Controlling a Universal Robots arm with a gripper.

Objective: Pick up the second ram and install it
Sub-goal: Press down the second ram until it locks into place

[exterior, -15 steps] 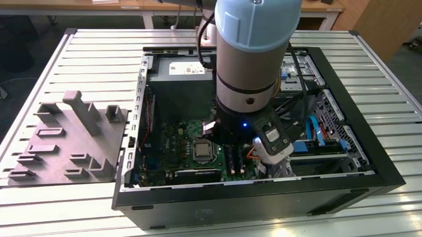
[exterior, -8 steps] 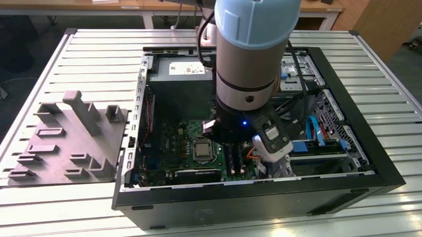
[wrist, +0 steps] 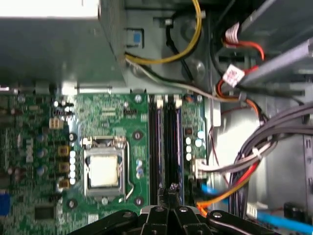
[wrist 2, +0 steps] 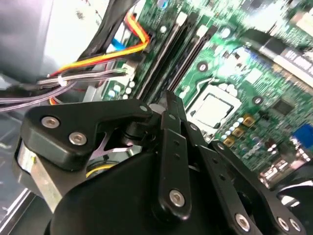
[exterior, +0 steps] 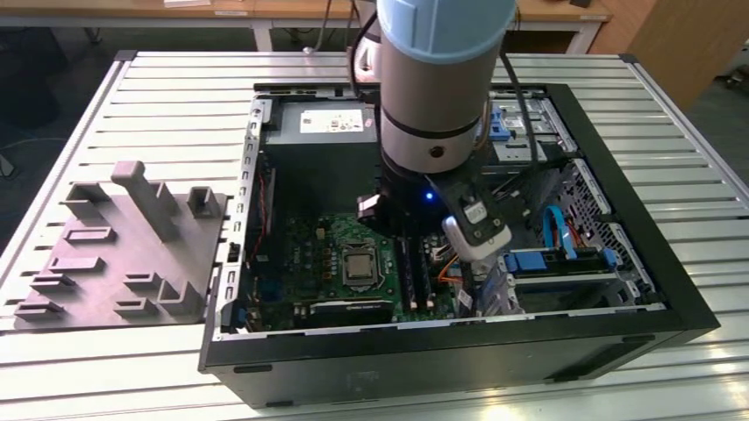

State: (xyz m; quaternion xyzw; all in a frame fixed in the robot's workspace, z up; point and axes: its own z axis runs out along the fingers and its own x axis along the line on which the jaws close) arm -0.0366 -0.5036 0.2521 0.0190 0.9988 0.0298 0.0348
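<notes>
Second ram (wrist: 174, 142): long, narrow, dark stick, faint bluish sheen along its face, pale latch tabs at the far end. It stands on edge in the slot farther from the CPU socket (wrist: 104, 169), parallel to a like dark stick in the neighbouring slot nearer the socket; can't tell from here how deep it is seated. Gripper (wrist: 171, 188) sits over the near end of that pair, just beside the socket. In the first wrist view the tips line up with the outer stick, contact not resolvable. Jaws are pressed together into one thin black blade with nothing visible between them; the second wrist view shows the same, gripper (wrist 2: 170, 100) linkage matte black plastic with bright screw heads. Socket is a square metal frame with a pale shiny centre, set on the green motherboard (wrist: 98, 115). Beyond the slots from the socket are bundled grey, orange and red cables (wrist: 234, 186). In the exterior view the arm (exterior: 439, 79) reaches down into the black case (exterior: 468, 351).
</notes>
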